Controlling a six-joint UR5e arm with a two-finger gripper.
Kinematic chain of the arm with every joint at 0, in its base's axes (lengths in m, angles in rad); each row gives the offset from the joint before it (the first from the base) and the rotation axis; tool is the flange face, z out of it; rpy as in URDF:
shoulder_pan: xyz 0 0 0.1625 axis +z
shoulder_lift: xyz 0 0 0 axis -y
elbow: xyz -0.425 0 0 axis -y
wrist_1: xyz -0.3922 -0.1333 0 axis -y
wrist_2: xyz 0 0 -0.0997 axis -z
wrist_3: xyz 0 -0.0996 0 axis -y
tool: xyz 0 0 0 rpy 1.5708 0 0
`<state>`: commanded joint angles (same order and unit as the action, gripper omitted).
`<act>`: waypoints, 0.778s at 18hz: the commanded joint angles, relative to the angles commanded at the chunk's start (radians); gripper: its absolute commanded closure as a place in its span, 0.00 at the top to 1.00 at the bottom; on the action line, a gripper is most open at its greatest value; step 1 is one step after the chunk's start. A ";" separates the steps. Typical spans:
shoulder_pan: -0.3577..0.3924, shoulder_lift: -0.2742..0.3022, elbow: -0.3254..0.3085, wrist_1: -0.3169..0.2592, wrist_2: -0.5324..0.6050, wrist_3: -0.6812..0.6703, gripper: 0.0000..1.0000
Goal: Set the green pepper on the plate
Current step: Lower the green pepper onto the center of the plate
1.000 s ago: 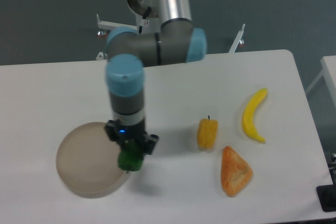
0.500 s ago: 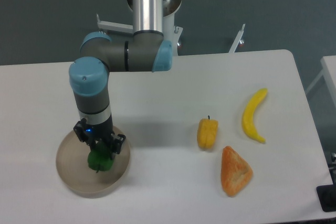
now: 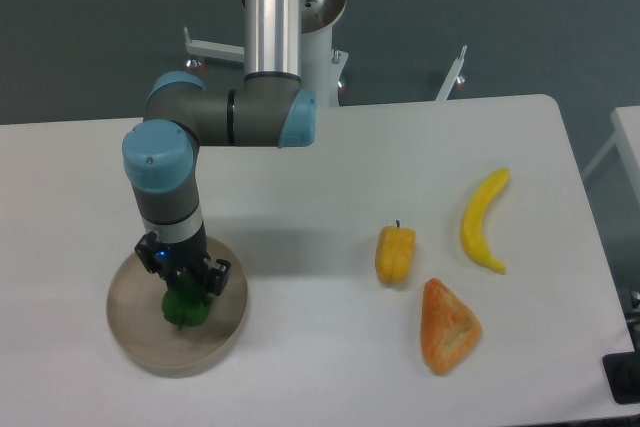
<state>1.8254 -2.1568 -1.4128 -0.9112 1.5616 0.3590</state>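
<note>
Green pepper (image 3: 186,307) hangs pinched in the gripper (image 3: 185,292) jaws over the plate (image 3: 135,342), apparently ready for release.

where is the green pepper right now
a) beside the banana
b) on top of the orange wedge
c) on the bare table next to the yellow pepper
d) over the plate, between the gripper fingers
d: the green pepper sits within the rim of the plate with the gripper closed around its top, far to the left of the yellow pepper, the banana and the orange wedge.
</note>
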 joint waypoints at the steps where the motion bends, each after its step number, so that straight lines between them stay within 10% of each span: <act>1: 0.000 0.000 0.000 0.000 0.000 0.000 0.37; 14: -0.009 -0.017 0.000 0.017 0.002 0.000 0.38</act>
<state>1.8163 -2.1736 -1.4128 -0.8943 1.5631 0.3590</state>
